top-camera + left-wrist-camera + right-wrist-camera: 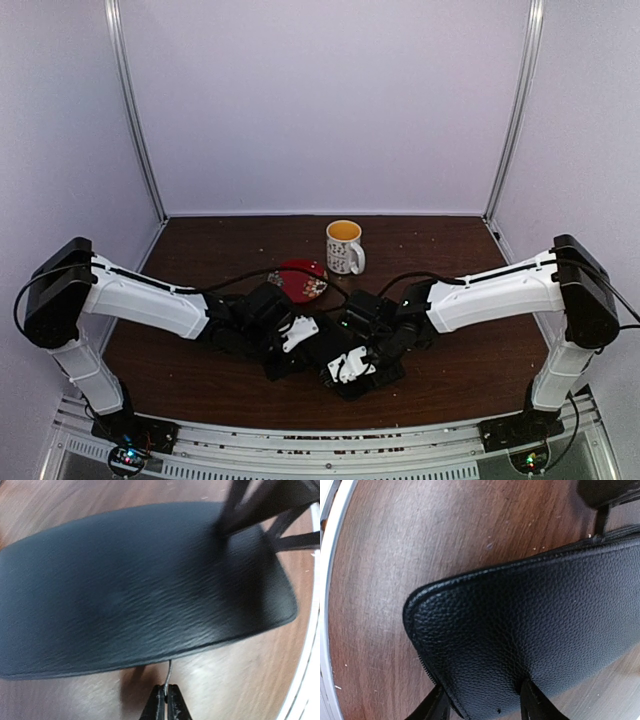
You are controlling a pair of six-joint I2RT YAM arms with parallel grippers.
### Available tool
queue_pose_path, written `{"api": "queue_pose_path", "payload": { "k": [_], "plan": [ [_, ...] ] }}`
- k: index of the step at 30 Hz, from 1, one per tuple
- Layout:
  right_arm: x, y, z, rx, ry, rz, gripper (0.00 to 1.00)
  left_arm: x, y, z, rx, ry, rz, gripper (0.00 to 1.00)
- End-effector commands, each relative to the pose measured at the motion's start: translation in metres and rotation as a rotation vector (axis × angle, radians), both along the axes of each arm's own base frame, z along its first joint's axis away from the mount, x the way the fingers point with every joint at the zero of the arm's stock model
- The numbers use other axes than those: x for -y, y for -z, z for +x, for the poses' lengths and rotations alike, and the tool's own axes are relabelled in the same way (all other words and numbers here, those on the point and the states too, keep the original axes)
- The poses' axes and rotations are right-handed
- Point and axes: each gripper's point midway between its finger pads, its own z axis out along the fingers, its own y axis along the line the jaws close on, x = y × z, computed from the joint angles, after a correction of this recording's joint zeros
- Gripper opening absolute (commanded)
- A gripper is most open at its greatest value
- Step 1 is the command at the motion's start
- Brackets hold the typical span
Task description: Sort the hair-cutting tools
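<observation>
Black zip case point(140, 590) is held up off the wooden table point(420, 540), centre, close to the near edge. The white edge rail point(329, 580) shows in both wrist views, with a strip of bare wood between it and the case. Just beyond the case is a red saucer point(302, 281), and a mug point(344, 247) is further back. Walls close the left, right and far sides.

Left gripper point(165, 700): fingers pressed together, pinching a thin metal wire point(170, 672) that comes out at the case's edge.

Right gripper point(482, 702): fingers spread only as wide as the case's corner, one on each side, both touching it and clamping it.

Hair-cutting tools: none shows in any view, so their place relative to either claw cannot be told.
</observation>
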Motion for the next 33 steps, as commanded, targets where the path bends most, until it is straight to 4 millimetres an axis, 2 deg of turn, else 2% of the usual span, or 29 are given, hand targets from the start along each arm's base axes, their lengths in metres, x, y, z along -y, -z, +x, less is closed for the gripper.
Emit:
{"api": "queue_pose_path", "payload": {
  "k": [1, 5, 7, 14, 17, 20, 23, 25, 27, 33],
  "plan": [
    [-0.026, 0.001, 0.016, 0.025, 0.097, 0.105, 0.47, 0.026, -0.017, -0.017, -0.029, 0.085, -0.094, 0.0],
    [-0.03, -0.004, 0.016, 0.013, 0.128, 0.129, 0.47, 0.027, -0.031, -0.013, 0.0, 0.067, -0.139, 0.0],
    [-0.032, -0.006, 0.015, 0.0, 0.151, 0.143, 0.47, 0.022, -0.033, -0.006, 0.023, 0.022, -0.128, 0.0],
    [-0.046, -0.011, -0.007, -0.135, 0.182, 0.164, 0.47, -0.033, -0.02, 0.04, 0.097, -0.194, -0.002, 0.0],
    [-0.078, -0.033, -0.023, -0.278, 0.216, 0.23, 0.48, -0.051, -0.017, 0.057, 0.125, -0.246, 0.026, 0.0],
    [-0.107, -0.056, -0.047, -0.429, 0.187, 0.246, 0.48, -0.06, -0.012, 0.072, 0.143, -0.27, 0.044, 0.0],
    [-0.111, -0.079, -0.052, -0.454, 0.15, 0.278, 0.48, -0.058, -0.012, 0.075, 0.165, -0.245, 0.033, 0.0],
    [-0.103, -0.089, -0.042, -0.394, 0.14, 0.309, 0.49, -0.057, -0.014, 0.077, 0.185, -0.238, 0.026, 0.0],
    [-0.091, -0.101, -0.023, -0.316, 0.162, 0.378, 0.5, -0.056, -0.015, 0.08, 0.209, -0.232, 0.022, 0.0],
    [-0.046, -0.093, 0.049, -0.176, 0.305, 0.436, 0.52, -0.053, -0.009, 0.088, 0.24, -0.219, 0.042, 0.0]
  ]
}}
